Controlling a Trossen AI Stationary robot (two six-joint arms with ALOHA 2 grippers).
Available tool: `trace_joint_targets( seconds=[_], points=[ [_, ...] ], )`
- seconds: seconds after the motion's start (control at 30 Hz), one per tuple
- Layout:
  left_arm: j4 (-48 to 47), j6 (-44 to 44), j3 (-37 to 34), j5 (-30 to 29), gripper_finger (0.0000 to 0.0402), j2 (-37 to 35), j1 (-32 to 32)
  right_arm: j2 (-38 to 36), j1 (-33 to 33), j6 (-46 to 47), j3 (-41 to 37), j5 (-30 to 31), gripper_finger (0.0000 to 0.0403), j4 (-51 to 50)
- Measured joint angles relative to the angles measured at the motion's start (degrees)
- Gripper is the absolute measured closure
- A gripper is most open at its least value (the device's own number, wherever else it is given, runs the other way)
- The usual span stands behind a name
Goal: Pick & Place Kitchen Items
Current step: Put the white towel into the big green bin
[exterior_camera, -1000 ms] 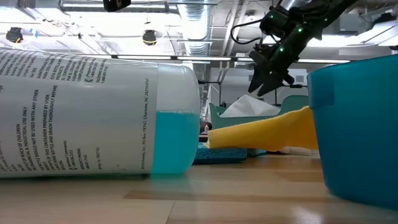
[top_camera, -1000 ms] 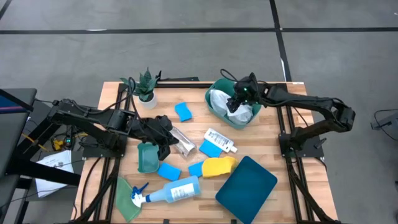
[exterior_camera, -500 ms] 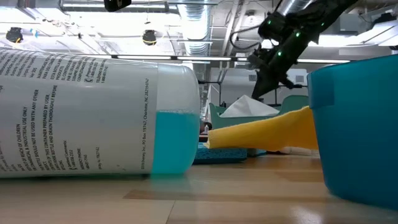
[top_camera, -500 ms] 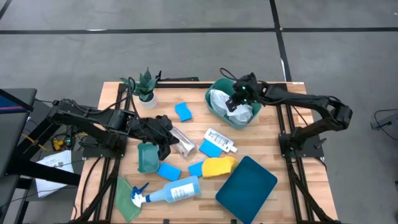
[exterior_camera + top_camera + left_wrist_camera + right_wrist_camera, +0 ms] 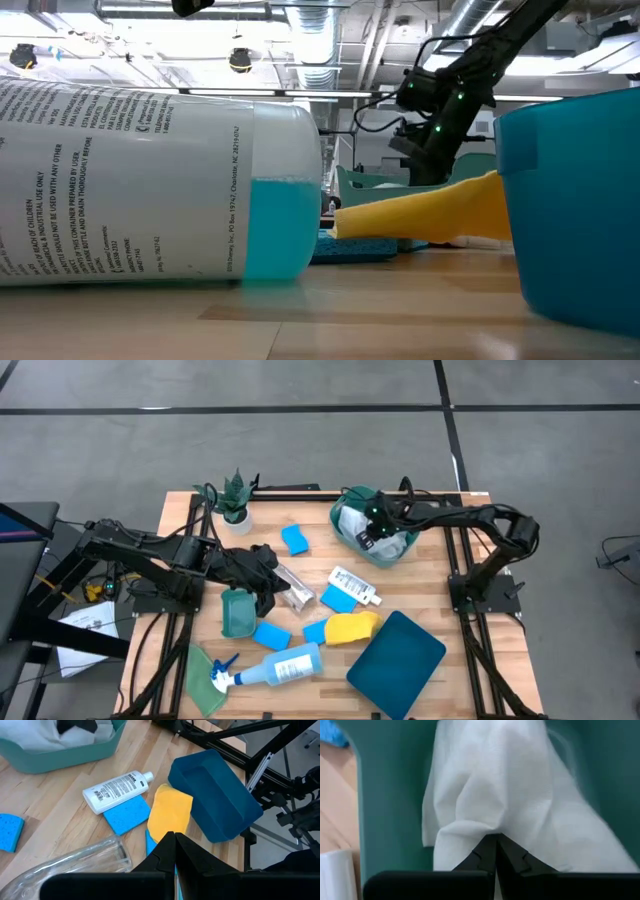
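Right gripper pinching the white cloth inside the teal tub

Its fingers are closed on a fold there, probably to lift it; only the right wrist view shows this pinch. Away from the tub, the left gripper waits closed, holding nothing.

The high view looks down at a slant on the whole worktop and both arms. The low view sits at worktop level, very near the spray bottle, facing the room behind. The left wrist view looks over the yellow cloth, which the high and low views share. The right wrist view is pressed close to the white cloth in the teal tub.
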Motion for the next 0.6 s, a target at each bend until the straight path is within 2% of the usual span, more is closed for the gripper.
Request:
trace_joint_targets(
  seconds=[0.2,0.6],
  points=[
    [0.01,0.0,0.0,0.02,0.0399,0.0,0.0,-0.15,0.81,0.44,0.0,0.22,0.0403,0.63],
    [0.02,0.08,0.0,0.04,0.0399,0.0,0.0,-6.81,0.75,1.09,0.02,1.94,0.0403,-0.72]
  ],
)
